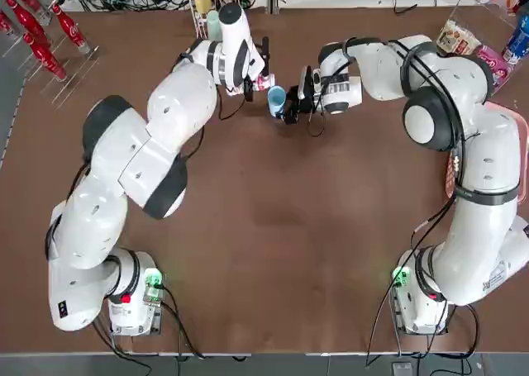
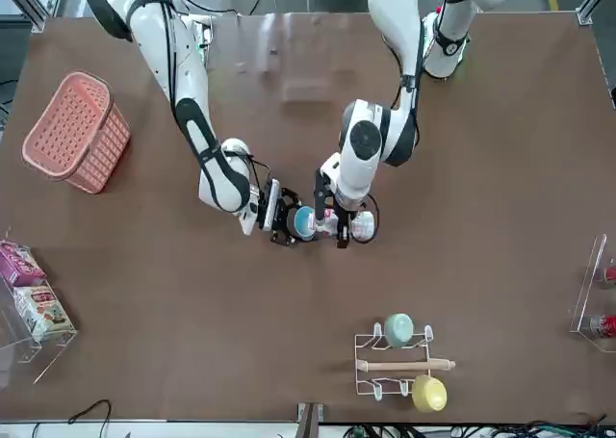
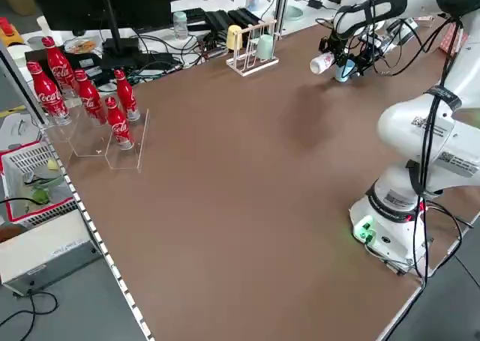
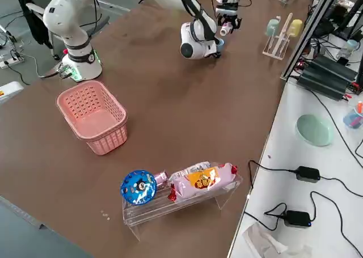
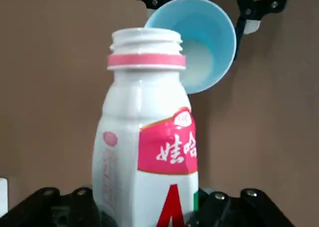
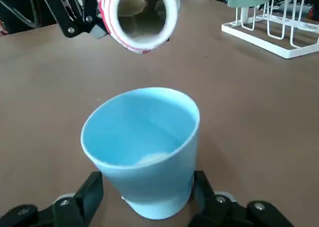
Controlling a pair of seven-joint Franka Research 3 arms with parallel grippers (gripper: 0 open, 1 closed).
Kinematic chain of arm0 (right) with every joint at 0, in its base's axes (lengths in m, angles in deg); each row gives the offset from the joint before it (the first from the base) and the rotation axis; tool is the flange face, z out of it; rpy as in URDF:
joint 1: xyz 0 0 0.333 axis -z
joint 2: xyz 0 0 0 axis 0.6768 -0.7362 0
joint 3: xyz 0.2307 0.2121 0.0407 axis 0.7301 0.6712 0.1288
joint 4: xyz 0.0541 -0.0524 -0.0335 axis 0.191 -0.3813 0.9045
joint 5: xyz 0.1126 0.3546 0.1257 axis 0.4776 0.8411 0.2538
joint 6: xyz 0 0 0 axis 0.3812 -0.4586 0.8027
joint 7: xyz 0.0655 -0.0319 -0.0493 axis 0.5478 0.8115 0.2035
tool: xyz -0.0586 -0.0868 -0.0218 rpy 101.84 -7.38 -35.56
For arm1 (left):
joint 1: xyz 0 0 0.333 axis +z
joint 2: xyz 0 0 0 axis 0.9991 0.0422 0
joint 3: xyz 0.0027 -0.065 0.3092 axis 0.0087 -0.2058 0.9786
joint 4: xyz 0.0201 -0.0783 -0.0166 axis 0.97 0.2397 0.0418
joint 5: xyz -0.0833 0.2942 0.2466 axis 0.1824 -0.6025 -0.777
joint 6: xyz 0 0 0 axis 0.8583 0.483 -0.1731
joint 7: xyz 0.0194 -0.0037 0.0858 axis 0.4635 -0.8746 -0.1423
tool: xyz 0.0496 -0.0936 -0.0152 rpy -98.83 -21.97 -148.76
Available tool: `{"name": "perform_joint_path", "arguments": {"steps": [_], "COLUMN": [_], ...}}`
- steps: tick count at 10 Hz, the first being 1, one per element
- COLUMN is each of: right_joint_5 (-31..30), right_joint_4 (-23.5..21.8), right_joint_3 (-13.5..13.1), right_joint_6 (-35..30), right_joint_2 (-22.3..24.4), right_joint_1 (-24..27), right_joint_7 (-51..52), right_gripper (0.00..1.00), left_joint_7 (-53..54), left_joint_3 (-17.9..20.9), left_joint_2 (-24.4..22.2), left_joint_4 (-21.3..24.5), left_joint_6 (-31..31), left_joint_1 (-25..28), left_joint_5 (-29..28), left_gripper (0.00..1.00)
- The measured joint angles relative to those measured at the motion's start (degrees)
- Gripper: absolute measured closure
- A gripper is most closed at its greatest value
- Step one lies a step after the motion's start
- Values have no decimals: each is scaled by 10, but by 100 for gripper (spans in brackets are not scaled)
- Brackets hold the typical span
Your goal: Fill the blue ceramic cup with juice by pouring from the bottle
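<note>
Left gripper (image 1: 252, 83) clamped on the bottle (image 1: 263, 82), upper centre of the top view. Bottle tipped on its side, open mouth aimed at the blue ceramic cup (image 1: 276, 101); no cap on it. In the left wrist view the bottle (image 5: 147, 137) fills the middle of the frame: white body, pink neck ring, red-pink label, mouth just over the cup rim (image 5: 197, 42). Pale liquid sits in the cup bottom.

Right gripper (image 1: 291, 102) closed around the cup, just right of the bottle in the top view. Right wrist view: cup (image 6: 142, 149) held between the gripper fingers (image 6: 82, 197), upright, slightly tilted, with a small pale pool inside. Bottle mouth (image 6: 138, 17) hangs above and beyond the cup, not touching it; can't tell any stream.

Front view: both grippers meet mid-frame, cup (image 2: 304, 222) left of the bottle (image 2: 358, 226). Whether the cup rests on the brown bench (image 1: 273, 252) or is lifted, can't tell.

Wire rack (image 2: 395, 366) with a mint-green cup (image 2: 397, 329) and a yellow cup (image 2: 429, 393) at lower centre-right of the front view. Pink basket (image 2: 77, 132) at left of the front view. Red cola bottles (image 3: 86, 94) at upper left of the left side view. Snack packs in a clear holder (image 4: 187, 184) at lower centre of the right side view, with a blue can end (image 4: 138, 186) beside them.
</note>
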Motion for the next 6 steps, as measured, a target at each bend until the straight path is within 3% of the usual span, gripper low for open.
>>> {"name": "perform_joint_path", "arguments": {"steps": [6], "right_joint_5": [1], "right_joint_4": [0], "right_joint_3": [3], "right_joint_6": [0], "right_joint_2": [0], "right_joint_1": [0], "right_joint_7": [0], "right_gripper": [18], "left_joint_7": [70], "left_joint_3": [-3], "left_joint_2": [0], "left_joint_4": [0], "left_joint_6": [0], "left_joint_1": [14], "left_joint_5": [55], "left_gripper": [57]}}
